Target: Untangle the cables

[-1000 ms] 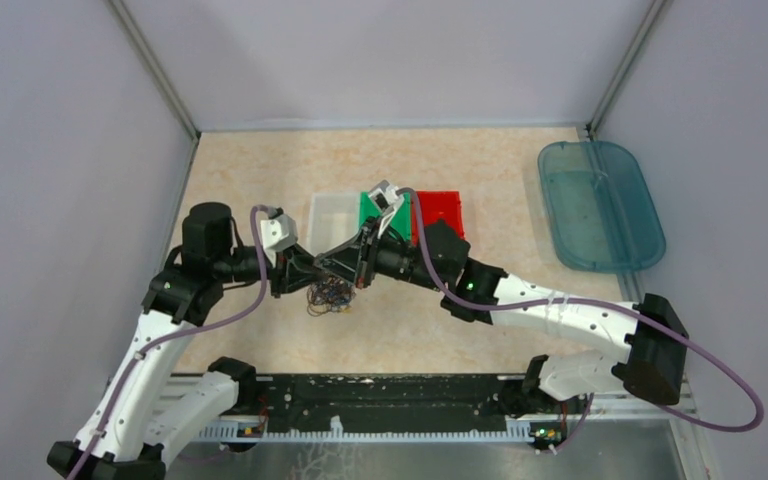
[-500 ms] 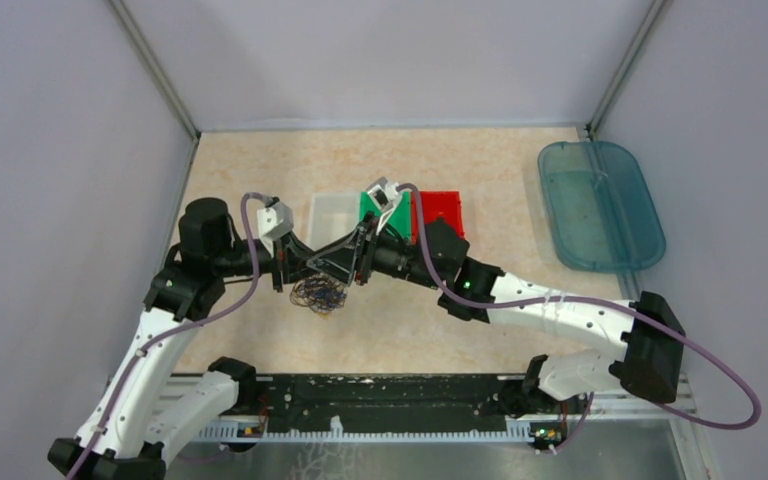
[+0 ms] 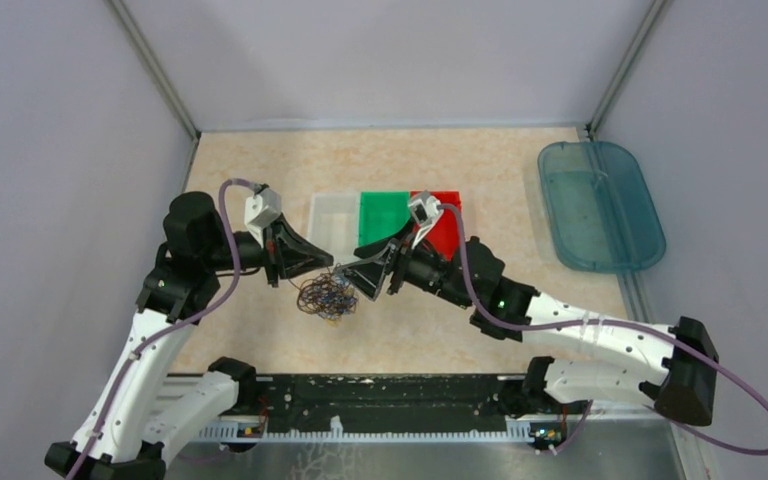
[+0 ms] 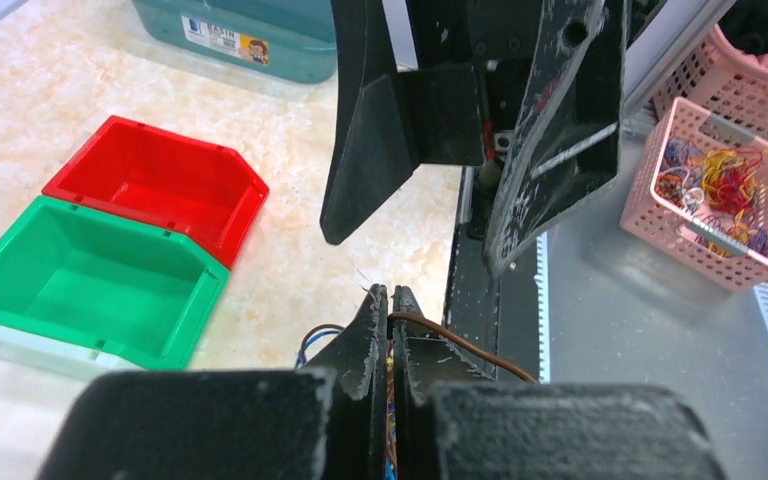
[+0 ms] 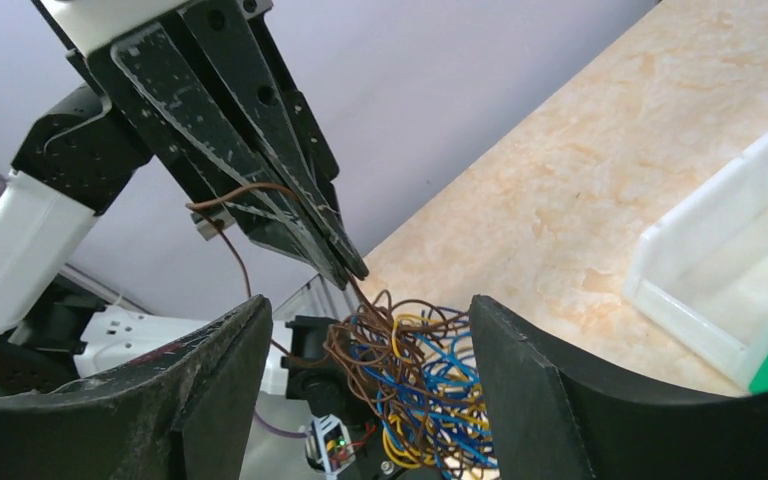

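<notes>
The cables (image 3: 325,297) are a small tangle of thin brown, blue and yellow wires hanging just below the two grippers' tips. My left gripper (image 3: 331,267) is shut on a brown cable; in the left wrist view that wire (image 4: 470,348) runs out between the closed tips (image 4: 390,296). My right gripper (image 3: 358,272) faces it from the right and is open. In the right wrist view the bundle (image 5: 420,385) hangs between the spread right fingers (image 5: 530,390), under the left gripper's tip (image 5: 352,270). Nothing is pinched by the right gripper.
Three small bins stand in a row behind the grippers: white (image 3: 328,220), green (image 3: 385,212), red (image 3: 448,212). A teal tray (image 3: 600,205) lies at the far right. A pink basket (image 4: 715,190) of other wires sits beyond the table's near edge.
The right gripper has opened and drawn back to the right, uncovering the green bin. The left gripper has shut on a brown wire and risen slightly, with the bundle hanging from it.
</notes>
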Action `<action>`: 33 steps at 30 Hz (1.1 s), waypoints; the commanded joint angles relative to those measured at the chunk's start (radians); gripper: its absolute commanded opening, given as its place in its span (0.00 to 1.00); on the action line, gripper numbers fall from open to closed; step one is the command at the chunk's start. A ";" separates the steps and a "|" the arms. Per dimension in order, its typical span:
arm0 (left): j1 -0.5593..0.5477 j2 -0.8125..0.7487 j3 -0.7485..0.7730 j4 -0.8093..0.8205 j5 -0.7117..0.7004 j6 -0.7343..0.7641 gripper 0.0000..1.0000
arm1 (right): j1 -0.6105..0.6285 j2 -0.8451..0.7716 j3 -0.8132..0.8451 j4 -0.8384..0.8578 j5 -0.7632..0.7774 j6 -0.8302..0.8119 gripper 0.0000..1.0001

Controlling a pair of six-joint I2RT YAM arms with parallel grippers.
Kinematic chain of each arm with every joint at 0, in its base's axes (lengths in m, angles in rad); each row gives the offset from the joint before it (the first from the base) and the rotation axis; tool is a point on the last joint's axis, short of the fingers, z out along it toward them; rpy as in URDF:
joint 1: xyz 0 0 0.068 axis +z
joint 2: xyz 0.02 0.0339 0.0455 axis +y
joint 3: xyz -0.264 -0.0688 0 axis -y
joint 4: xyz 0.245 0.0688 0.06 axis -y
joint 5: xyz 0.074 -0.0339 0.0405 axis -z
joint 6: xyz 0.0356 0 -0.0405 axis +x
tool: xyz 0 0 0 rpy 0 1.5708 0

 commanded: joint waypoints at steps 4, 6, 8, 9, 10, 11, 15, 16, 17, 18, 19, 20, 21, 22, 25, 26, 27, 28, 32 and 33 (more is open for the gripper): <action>-0.006 -0.012 0.024 0.133 -0.008 -0.153 0.00 | 0.012 0.052 0.026 0.076 -0.006 -0.079 0.78; -0.006 -0.012 0.028 0.145 -0.011 -0.172 0.00 | 0.020 0.071 0.035 0.098 0.007 -0.103 0.79; -0.006 -0.012 0.030 0.155 -0.014 -0.188 0.00 | 0.024 0.093 0.048 0.113 0.020 -0.122 0.80; -0.006 -0.013 0.029 0.161 -0.019 -0.197 0.00 | 0.029 0.106 0.056 0.123 0.027 -0.134 0.82; -0.006 -0.011 0.027 0.171 -0.020 -0.205 0.00 | 0.034 0.117 0.066 0.132 0.040 -0.152 0.84; -0.006 -0.010 0.027 0.177 -0.023 -0.213 0.00 | 0.045 0.130 0.075 0.141 0.058 -0.170 0.84; -0.006 -0.004 0.027 0.193 -0.024 -0.248 0.00 | 0.084 0.177 0.116 0.145 0.266 -0.225 0.85; -0.005 -0.002 0.027 0.194 -0.023 -0.254 0.00 | 0.097 0.188 0.115 0.170 0.302 -0.248 0.85; -0.006 -0.002 0.027 0.198 -0.026 -0.262 0.00 | 0.109 0.198 0.110 0.206 0.345 -0.274 0.85; -0.006 -0.002 0.024 0.204 -0.030 -0.271 0.00 | 0.118 0.211 0.105 0.246 0.376 -0.301 0.85; -0.006 -0.002 0.023 0.208 -0.034 -0.285 0.00 | 0.125 0.225 0.105 0.272 0.388 -0.319 0.85; -0.006 -0.002 0.021 0.213 -0.034 -0.295 0.00 | 0.129 0.241 0.113 0.286 0.389 -0.336 0.85; -0.006 -0.001 0.022 0.219 -0.035 -0.305 0.00 | 0.132 0.258 0.125 0.285 0.391 -0.346 0.85; -0.006 -0.001 0.023 0.225 -0.034 -0.313 0.00 | 0.133 0.279 0.132 0.286 0.394 -0.350 0.85; -0.006 0.003 0.033 0.244 -0.032 -0.346 0.00 | 0.135 0.320 0.116 0.321 0.376 -0.352 0.85; -0.006 0.006 0.040 0.249 -0.029 -0.355 0.00 | 0.135 0.333 0.106 0.340 0.366 -0.352 0.85; -0.006 0.010 0.048 0.253 -0.026 -0.367 0.00 | 0.134 0.347 0.095 0.357 0.357 -0.353 0.84; -0.006 0.015 0.057 0.257 -0.022 -0.377 0.00 | 0.134 0.361 0.083 0.368 0.349 -0.351 0.84; -0.006 0.041 0.115 0.261 -0.001 -0.393 0.00 | 0.135 0.403 0.022 0.420 0.338 -0.333 0.81; -0.006 0.047 0.129 0.263 0.003 -0.392 0.00 | 0.134 0.409 0.006 0.432 0.340 -0.329 0.80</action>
